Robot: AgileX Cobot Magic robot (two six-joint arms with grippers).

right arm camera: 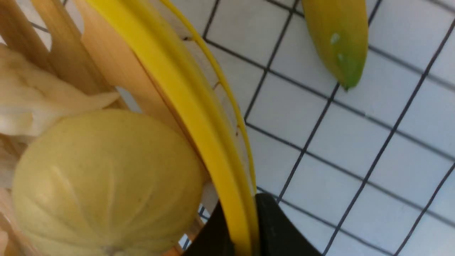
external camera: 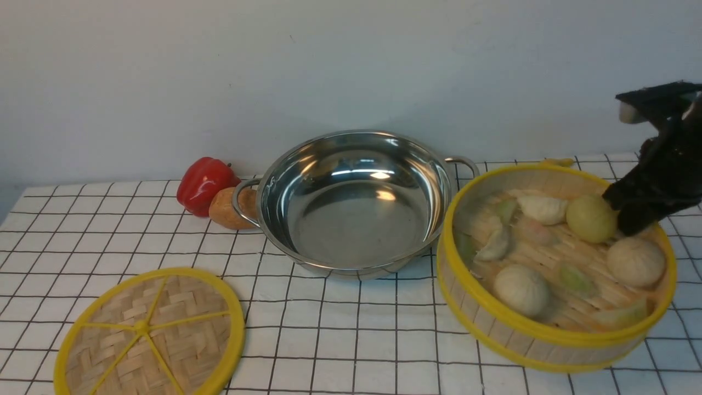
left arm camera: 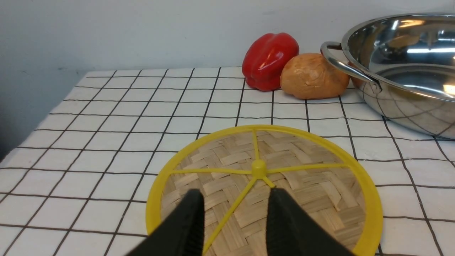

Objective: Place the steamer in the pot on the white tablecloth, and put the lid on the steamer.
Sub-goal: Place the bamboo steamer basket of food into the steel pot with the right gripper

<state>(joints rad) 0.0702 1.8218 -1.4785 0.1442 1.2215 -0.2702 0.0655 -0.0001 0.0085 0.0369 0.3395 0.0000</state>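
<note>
The steamer [external camera: 548,332], a bamboo basket with a yellow rim holding pale buns and dumplings, is held tilted above the white tablecloth [external camera: 356,340] just right of the pot [external camera: 307,181]. My right gripper [external camera: 630,219] is shut on its far right rim [right arm camera: 185,96], one finger inside next to a yellowish bun and one outside, as the right wrist view shows [right arm camera: 243,213]. The shiny steel pot is empty. The flat woven lid [external camera: 148,334] lies at the front left. On the near side of the lid [left arm camera: 284,160] hangs my left gripper [left arm camera: 236,193], open, with a yellow spoke showing between its fingers.
A red pepper [external camera: 204,184] and a brown rounded lump [external camera: 230,208] lie against the pot's left handle. A yellow-green pointed item [right arm camera: 337,39] lies on the cloth behind the steamer. A pale wall closes the back. The cloth's left edge drops off [left arm camera: 21,142].
</note>
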